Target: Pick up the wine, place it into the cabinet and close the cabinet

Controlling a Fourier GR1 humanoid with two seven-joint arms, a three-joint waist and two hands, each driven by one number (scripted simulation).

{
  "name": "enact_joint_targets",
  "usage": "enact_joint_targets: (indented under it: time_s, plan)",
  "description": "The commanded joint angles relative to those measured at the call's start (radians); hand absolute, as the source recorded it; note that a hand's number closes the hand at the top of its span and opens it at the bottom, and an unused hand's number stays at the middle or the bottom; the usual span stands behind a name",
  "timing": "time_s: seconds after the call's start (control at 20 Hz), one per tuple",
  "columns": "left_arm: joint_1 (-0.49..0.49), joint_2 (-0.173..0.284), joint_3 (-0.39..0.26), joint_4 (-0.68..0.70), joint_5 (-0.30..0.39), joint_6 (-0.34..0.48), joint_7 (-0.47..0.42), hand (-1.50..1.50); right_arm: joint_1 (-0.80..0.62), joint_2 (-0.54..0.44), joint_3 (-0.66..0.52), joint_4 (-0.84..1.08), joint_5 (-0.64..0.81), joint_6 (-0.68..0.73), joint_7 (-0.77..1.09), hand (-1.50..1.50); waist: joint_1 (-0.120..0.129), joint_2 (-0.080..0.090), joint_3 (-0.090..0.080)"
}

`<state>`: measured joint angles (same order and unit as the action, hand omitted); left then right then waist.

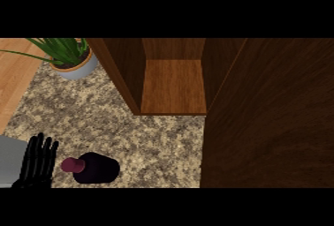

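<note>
At the near left the left hand (38, 160) shows with its fingers straight and held together, pointing away from the robot; it rests open there and holds nothing. The right hand is not in view.

Just to the right of that hand, close but apparently not touching, stands the wine bottle (96, 168) on the granite counter (157, 141). Seen from almost straight above, it reads as a dark round body with a magenta cap leaning toward the hand. It seems upright, though the steep angle makes any tilt hard to judge.

The bottle is likely glass: stiff, fairly heavy for its width, smooth, and breakable if it tips onto stone. The best hold is probably around the broad body below the shoulder, fingers and thumb wrapped from the side; the narrow neck would let it swing.

At the far left a potted plant (72, 59) sits well clear of the bottle.

Farther right is the cabinet (173, 86), its shelf open and bare, with the opening facing the near side. Its door (274, 114) stands swung out at the right, filling that side of the view. The bottle has not been lifted yet, and placing it and shutting the door remain.
</note>
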<state>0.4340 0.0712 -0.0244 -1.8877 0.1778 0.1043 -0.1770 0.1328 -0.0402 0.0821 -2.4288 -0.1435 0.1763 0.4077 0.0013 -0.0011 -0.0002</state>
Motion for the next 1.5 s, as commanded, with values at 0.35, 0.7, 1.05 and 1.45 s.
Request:
enact_joint_targets:
  time_s: [0.35,0.7,1.05,1.45]
  plan:
    - [-0.096,0.008,0.077,0.251,0.017,-0.092,-0.115,-1.5,-0.113,0.0,0.0,0.035,0.009,-0.023,0.052,-1.5,0.001,0.001,0.0]
    - [-0.093,0.005,0.116,0.397,0.048,-0.165,-0.219,-1.5,0.054,-0.001,-0.051,-0.026,-0.053,0.037,-0.037,-1.5,-0.004,0.0,0.0]
    - [-0.128,0.005,0.115,0.535,0.015,-0.21,-0.303,-1.5,-0.014,0.031,0.021,0.054,0.059,0.007,-0.055,-1.5,0.0,0.001,0.0]
    - [-0.331,-0.043,0.129,0.792,-0.018,-0.154,-0.347,-1.5,-0.033,0.02,0.015,-0.036,0.026,-0.008,0.043,-1.5,-0.005,0.001,0.0]
